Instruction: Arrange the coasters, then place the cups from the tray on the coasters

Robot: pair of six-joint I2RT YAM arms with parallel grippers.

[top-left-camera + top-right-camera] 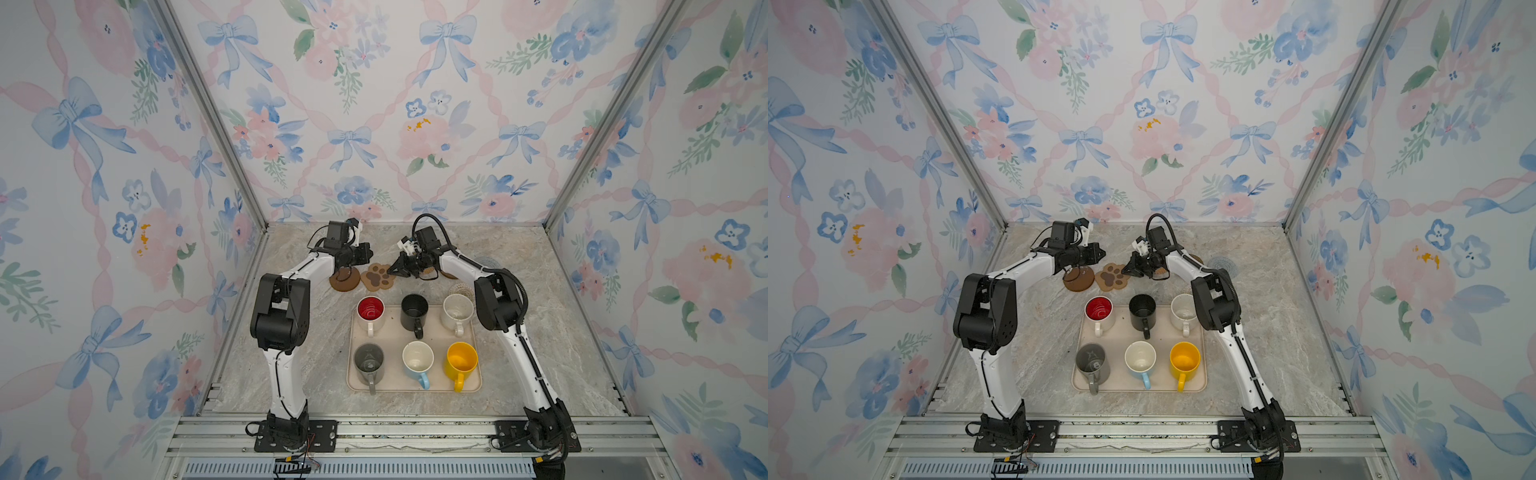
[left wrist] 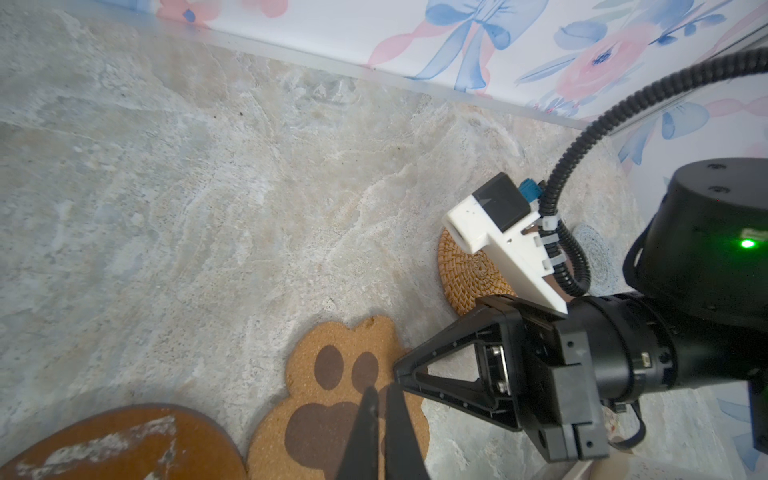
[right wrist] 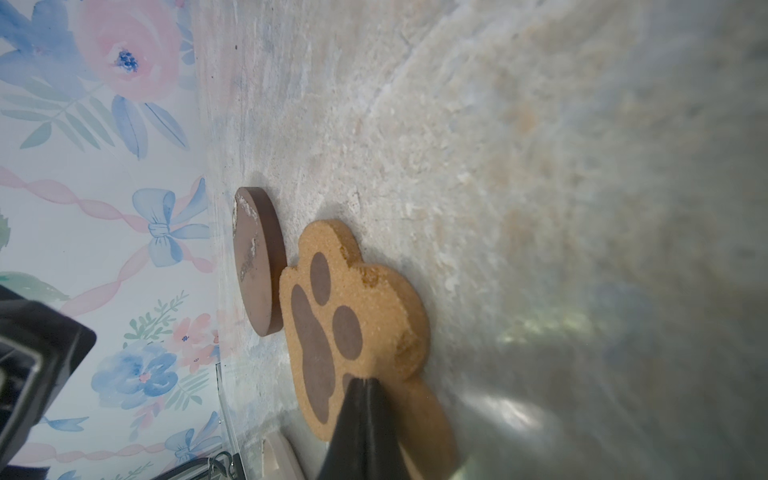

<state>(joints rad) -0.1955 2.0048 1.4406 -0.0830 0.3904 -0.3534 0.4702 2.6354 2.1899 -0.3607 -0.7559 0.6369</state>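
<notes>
The brown paw-shaped coaster point(image 1: 377, 277) lies behind the tray, next to a dark brown disc coaster point(image 1: 345, 279). My right gripper point(image 1: 390, 271) is shut, and its tips point(image 3: 365, 380) rest against the paw coaster's point(image 3: 328, 332) right edge. My left gripper point(image 2: 380, 392) is shut and hovers over the paw coaster point(image 2: 332, 415), holding nothing. A tan rattan coaster point(image 2: 469, 274), a cream woven one point(image 1: 461, 289) and a pale blue-grey one point(image 1: 488, 262) lie partly behind the right arm. Several cups stand on the beige tray point(image 1: 395, 332): red-inside point(image 1: 371, 309), black point(image 1: 414, 311), speckled point(image 1: 458, 309), grey point(image 1: 368, 359), light blue point(image 1: 417, 357), yellow point(image 1: 461, 358).
Floral walls close the marble table point(image 1: 540, 353) on three sides, with metal posts in the back corners. Both arm bases sit on the rail at the front edge. The right arm's elbow point(image 1: 498, 303) hangs over the tray's far right corner.
</notes>
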